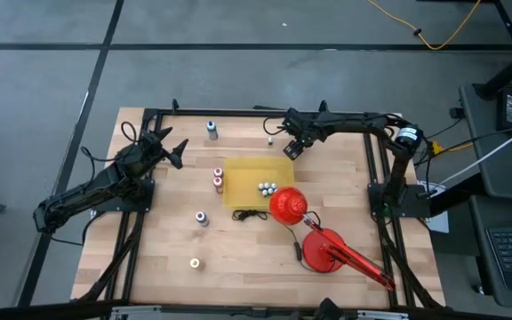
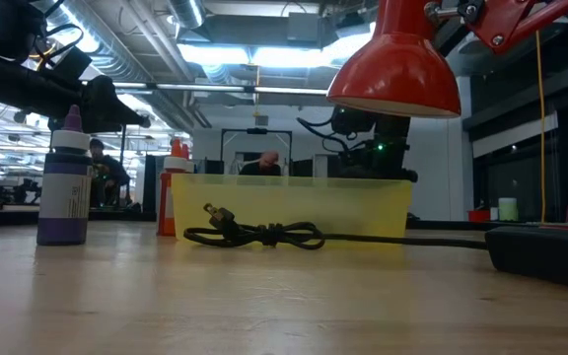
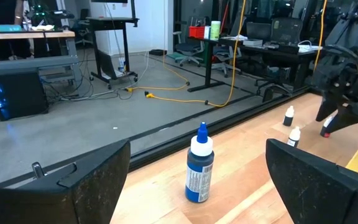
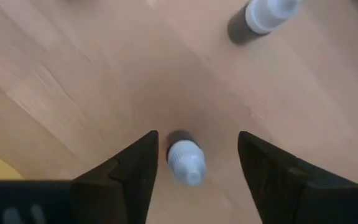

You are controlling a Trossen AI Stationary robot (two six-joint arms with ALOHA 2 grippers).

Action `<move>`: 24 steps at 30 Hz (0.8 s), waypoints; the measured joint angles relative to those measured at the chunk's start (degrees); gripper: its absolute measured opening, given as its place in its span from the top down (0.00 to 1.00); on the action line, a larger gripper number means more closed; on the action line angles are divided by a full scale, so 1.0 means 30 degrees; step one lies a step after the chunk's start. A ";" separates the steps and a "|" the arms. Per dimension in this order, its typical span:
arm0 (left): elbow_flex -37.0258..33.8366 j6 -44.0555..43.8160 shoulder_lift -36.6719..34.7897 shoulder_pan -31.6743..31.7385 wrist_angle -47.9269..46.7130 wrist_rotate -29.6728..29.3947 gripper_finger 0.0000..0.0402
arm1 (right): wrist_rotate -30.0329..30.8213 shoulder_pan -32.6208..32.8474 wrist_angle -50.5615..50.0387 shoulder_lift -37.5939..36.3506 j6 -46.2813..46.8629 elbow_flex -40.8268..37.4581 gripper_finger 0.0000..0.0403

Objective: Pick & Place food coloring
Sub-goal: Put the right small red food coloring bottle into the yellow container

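White-capped bottle (image 4: 186,160), base hidden

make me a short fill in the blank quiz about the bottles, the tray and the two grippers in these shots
1. The right gripper, jaws open, hangs over a small white-capped bottle that sits ____ its fingers.
2. The shallow yellow plastic tray already holds several small bottles, clustered at the side nearest the ____ lamp shade.
3. The blue-capped dark bottle ahead of the open left gripper stands ____ on the pale wooden table.

Missing words: between; red; upright
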 joint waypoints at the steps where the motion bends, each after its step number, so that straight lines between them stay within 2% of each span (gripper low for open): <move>1: -0.0001 0.0001 -0.0004 0.0005 0.0000 0.0000 0.09 | 0.0000 0.0028 -0.0039 0.0000 0.0009 0.0000 0.49; 9: -0.0005 0.0000 -0.0004 0.0001 0.0001 0.0000 0.10 | -0.0018 0.0087 -0.0032 0.0000 0.0023 0.0000 0.72; 13: -0.0004 0.0000 0.0000 0.0005 -0.0003 0.0000 0.09 | -0.0025 0.0087 -0.0039 -0.0022 0.0038 0.0002 0.80; 16: -0.0005 0.0000 -0.0003 0.0001 -0.0003 0.0000 0.09 | -0.0023 0.0087 -0.0384 -0.0117 0.0038 0.0007 0.82; 24: -0.0001 0.0000 0.0000 0.0005 0.0001 0.0000 0.09 | 0.0153 0.0226 -0.2514 -0.1474 -0.0319 0.0559 0.80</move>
